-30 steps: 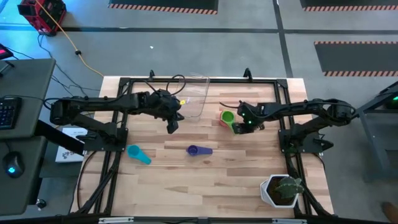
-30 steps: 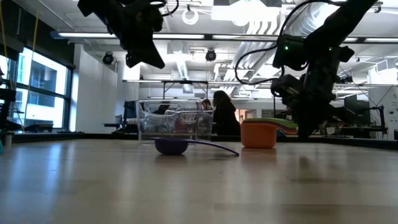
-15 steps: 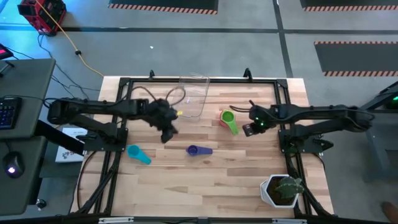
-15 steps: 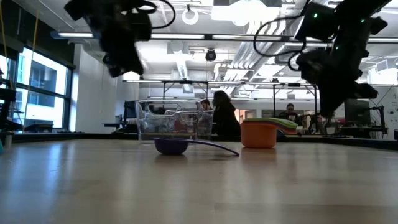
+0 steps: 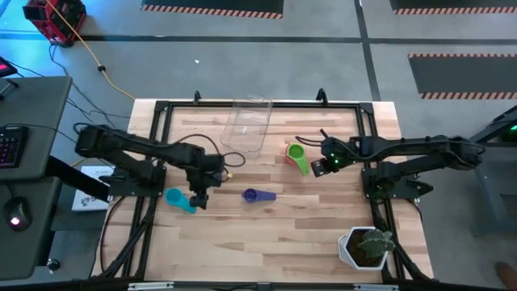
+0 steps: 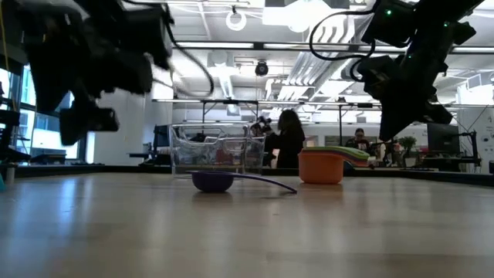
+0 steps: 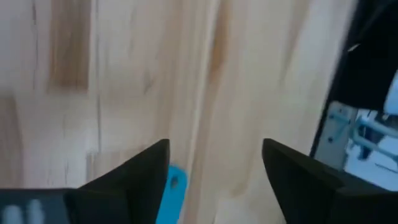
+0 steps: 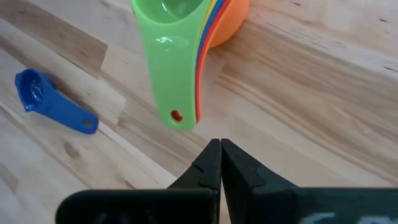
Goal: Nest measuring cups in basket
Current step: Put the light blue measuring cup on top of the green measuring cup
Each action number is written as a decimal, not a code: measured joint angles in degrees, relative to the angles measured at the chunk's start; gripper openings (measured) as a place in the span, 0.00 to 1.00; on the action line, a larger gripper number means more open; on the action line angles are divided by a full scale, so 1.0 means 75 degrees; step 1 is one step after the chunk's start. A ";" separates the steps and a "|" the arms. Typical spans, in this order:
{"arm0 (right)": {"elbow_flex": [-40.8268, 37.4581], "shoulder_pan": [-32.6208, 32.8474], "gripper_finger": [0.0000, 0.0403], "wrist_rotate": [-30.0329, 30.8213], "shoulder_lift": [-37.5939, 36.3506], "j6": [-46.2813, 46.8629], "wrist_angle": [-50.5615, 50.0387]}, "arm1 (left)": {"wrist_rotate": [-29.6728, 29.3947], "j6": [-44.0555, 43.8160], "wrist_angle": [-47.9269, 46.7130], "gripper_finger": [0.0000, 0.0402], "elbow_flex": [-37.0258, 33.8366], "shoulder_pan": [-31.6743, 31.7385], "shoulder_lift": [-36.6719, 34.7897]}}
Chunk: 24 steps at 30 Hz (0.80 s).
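Observation:
The clear basket (image 5: 246, 125) stands at the table's far middle. To its right a green measuring cup (image 5: 296, 156) sits nested in a stack on an orange one (image 8: 231, 25). My right gripper (image 8: 221, 146) is shut, hovering just right of the green handle's end (image 8: 177, 117) and touching nothing. A blue-purple cup (image 5: 258, 195) lies alone at mid-table. A teal cup (image 5: 179, 200) lies to its left. My left gripper (image 5: 196, 200) hangs open beside it, and the teal handle (image 7: 169, 190) shows by one finger (image 7: 140, 168).
A white pot with a green plant (image 5: 367, 246) stands at the near right corner. Black frame rails (image 5: 161, 109) run along the table's edges. Bare wood lies between the blue-purple cup and the near edge. In the low view people show in the room behind the basket (image 6: 218, 150).
My left gripper has left the basket's near-left side and swung down toward the table's near-left, ending beside the teal cup. My right gripper has risen and drawn back a little toward the right, away from the green handle. The cups have stayed where they were.

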 joint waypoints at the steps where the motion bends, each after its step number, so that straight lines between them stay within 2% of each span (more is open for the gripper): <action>1: 0.0000 0.0000 0.00 -0.0003 0.0039 -0.0004 0.0019 | 0.0002 0.0006 -0.0237 0.63 0.0067 0.0028 0.0317; 3: 0.0000 0.0000 0.00 -0.0007 0.0118 -0.0011 0.0035 | -0.0016 0.0048 -0.0788 0.65 0.0211 0.0084 0.0948; 8: 0.0000 0.0000 0.00 -0.0019 0.0305 -0.0171 0.0293 | -0.0109 0.1075 -0.2239 0.64 0.0517 0.0141 0.2040; 16: 0.0000 0.0000 0.00 -0.0231 0.0584 -0.0202 0.0751 | -0.0962 0.1670 -0.2134 0.64 0.0527 0.0121 0.2398; 18: 0.0000 0.0000 0.00 -0.0289 0.0620 -0.0202 0.0790 | -0.0949 0.1652 -0.2243 0.64 0.0530 0.0121 0.2410; 22: 0.0000 0.0000 0.00 -0.0306 0.0679 -0.0192 0.0892 | -0.0189 0.1609 -0.2489 0.64 0.0503 0.0047 0.2414; 24: 0.0000 0.0000 0.00 -0.0297 0.0698 -0.0184 0.0904 | -0.0165 0.1609 -0.2474 0.64 0.0413 -0.0085 0.2412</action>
